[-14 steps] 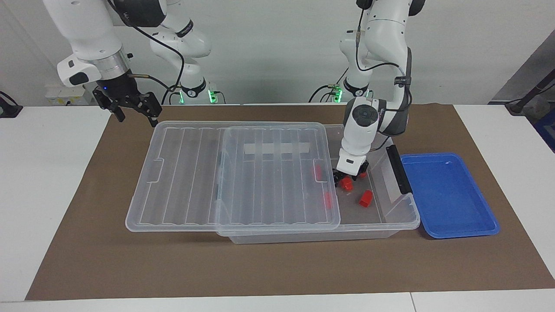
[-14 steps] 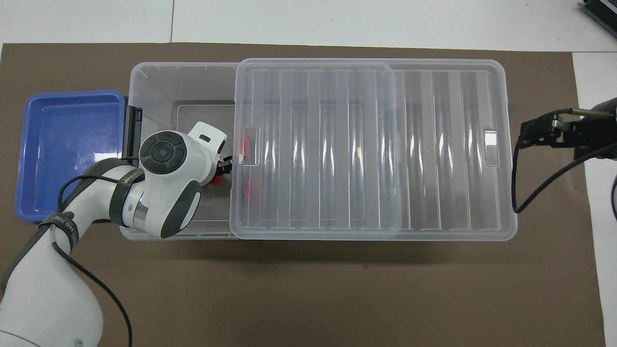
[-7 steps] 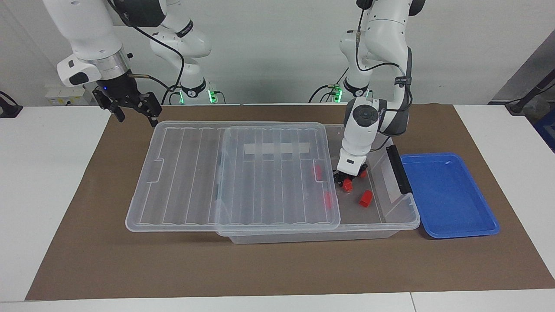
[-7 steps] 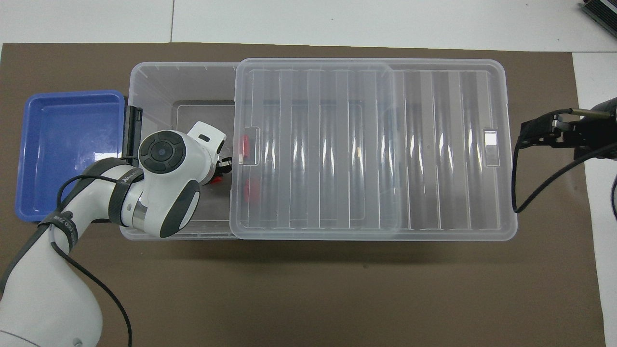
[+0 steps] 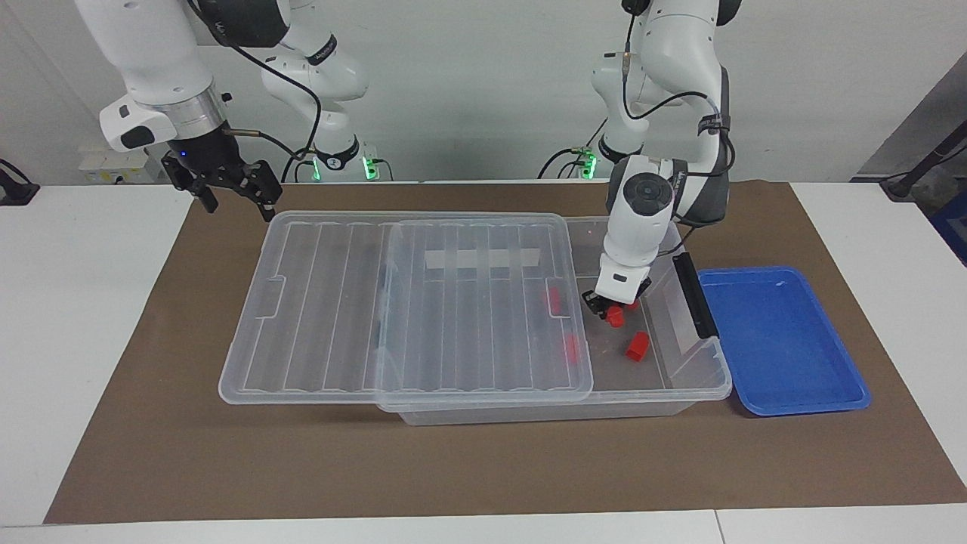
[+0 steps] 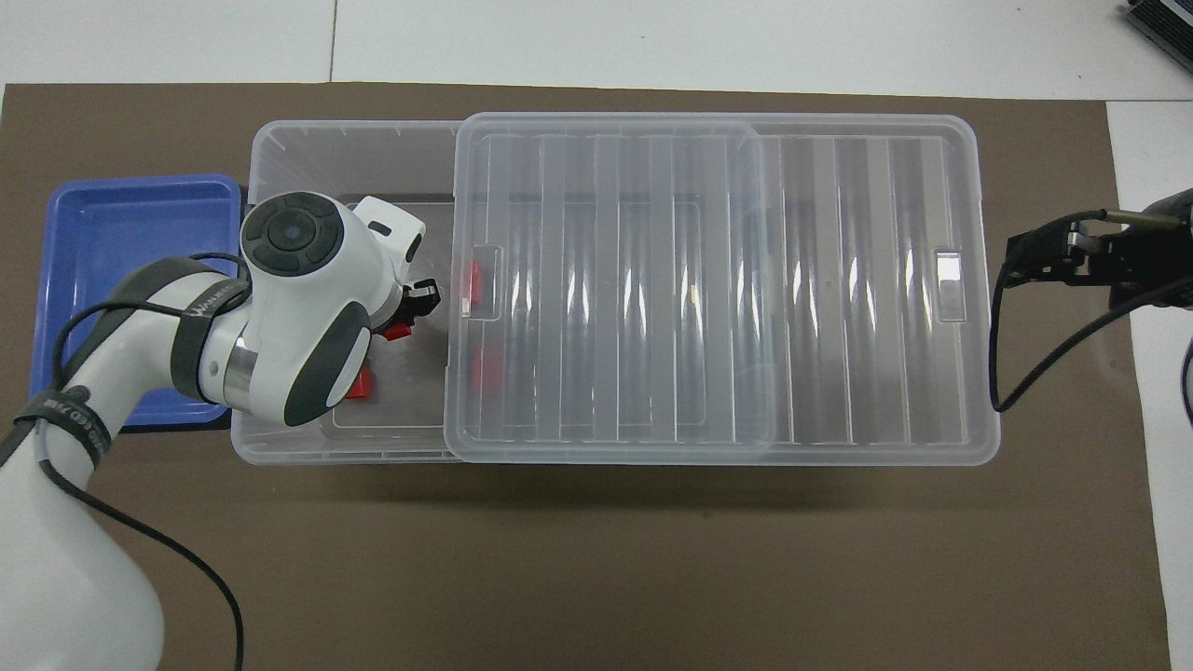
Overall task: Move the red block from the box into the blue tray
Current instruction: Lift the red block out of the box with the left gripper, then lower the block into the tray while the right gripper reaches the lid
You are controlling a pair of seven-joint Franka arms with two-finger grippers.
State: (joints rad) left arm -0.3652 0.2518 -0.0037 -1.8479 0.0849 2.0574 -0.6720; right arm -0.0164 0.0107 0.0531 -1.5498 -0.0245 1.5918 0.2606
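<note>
My left gripper [image 5: 610, 307] reaches down into the open end of the clear box [image 5: 691, 389] and is shut on a red block [image 5: 616, 316], held just above the box floor. The overhead view shows this gripper [image 6: 410, 312] and the block [image 6: 399, 329] partly under the wrist. Another red block [image 5: 637, 346] lies loose on the floor beside it. Two more red blocks [image 5: 554, 300] [image 5: 572, 347] show through the lid. The blue tray [image 5: 782, 340] stands empty beside the box at the left arm's end. My right gripper [image 5: 230, 189] hangs open, waiting over the mat off the lid's corner.
The ribbed clear lid [image 5: 393, 302] is slid toward the right arm's end, covering most of the box and overhanging it. A black latch [image 5: 695, 295] stands on the box rim between the opening and the tray. A brown mat [image 5: 483, 468] covers the table.
My left gripper has closed on the red block and risen a little. The right arm has not moved.
</note>
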